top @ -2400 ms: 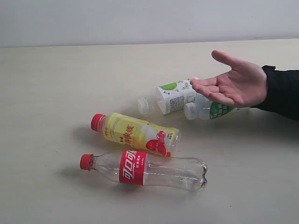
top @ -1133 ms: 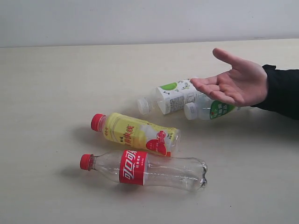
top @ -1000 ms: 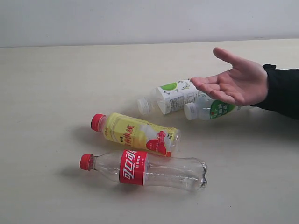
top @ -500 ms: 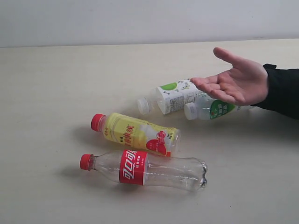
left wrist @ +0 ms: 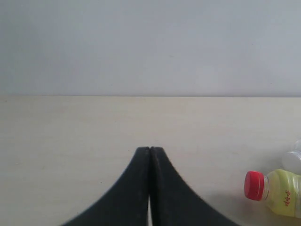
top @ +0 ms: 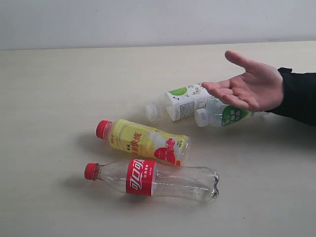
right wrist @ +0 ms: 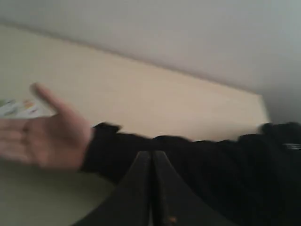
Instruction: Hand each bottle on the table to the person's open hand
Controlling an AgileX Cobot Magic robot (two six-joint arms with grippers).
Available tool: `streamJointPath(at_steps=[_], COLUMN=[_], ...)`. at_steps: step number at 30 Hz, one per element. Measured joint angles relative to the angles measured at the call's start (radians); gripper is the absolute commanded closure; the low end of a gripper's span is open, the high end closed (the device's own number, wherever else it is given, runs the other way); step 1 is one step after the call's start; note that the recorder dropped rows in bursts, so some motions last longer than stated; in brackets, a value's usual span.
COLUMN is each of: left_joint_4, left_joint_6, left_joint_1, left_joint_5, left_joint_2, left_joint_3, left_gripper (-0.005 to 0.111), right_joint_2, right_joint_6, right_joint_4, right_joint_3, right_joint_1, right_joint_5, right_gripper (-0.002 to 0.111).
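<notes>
Exterior view: on their sides around the middle of the desk [top: 59, 98] lie the red-label bottle [top: 148, 178] nearest the front edge, the yellow bottle [top: 143, 141] behind it, then the white-labelled bottle [top: 182, 102] and green-label bottle [top: 222, 116], partly behind the open hand [top: 252, 89]. The left tool [left wrist: 149, 149] and right tool [right wrist: 151, 153] are both pinched together, empty.

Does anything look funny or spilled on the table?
All four plastic bottles lie on their sides: clear red-labelled bottle, yellow red-capped bottle, white-labelled bottle, clear green-labelled bottle. Nothing looks spilled on the pale beige table.
</notes>
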Motion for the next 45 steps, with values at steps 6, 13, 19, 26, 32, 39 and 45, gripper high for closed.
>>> streamJointPath(at_steps=[6, 13, 19, 26, 32, 39, 45], left_joint_4=[0.0, 0.0, 0.0, 0.0, 0.0, 0.0, 0.0], left_joint_6=[0.0, 0.0, 0.0, 0.0, 0.0, 0.0, 0.0], left_joint_1=[0.0, 0.0, 0.0, 0.0, 0.0, 0.0, 0.0], left_joint_5=[0.0, 0.0, 0.0, 0.0, 0.0, 0.0, 0.0], left_joint_2=[0.0, 0.0, 0.0, 0.0, 0.0, 0.0, 0.0], left_joint_3=[0.0, 0.0, 0.0, 0.0, 0.0, 0.0, 0.0], left_gripper=[0.107, 0.107, 0.107, 0.107, 0.107, 0.107, 0.107], right_joint_2=[0.142, 0.276, 0.394, 0.577, 0.765, 0.882, 0.895], right_joint_6=[-0.192, -0.237, -0.254, -0.25, -0.237, -0.235, -0.285], right_joint_4=[0.287, 0.311, 0.311, 0.285, 0.202, 0.064, 0.062], right_joint_3=[-0.003, -0.006, -0.008, -0.008, -0.008, -0.008, -0.008], right_joint_1=[0.19, 0.405, 0.606, 0.801, 0.881, 0.884, 0.884], right_joint_5=[0.143, 0.213, 0.198, 0.12, -0.02, -0.084, -0.12], right_gripper=[0.108, 0.106, 0.093, 0.065, 0.051, 0.043, 0.043])
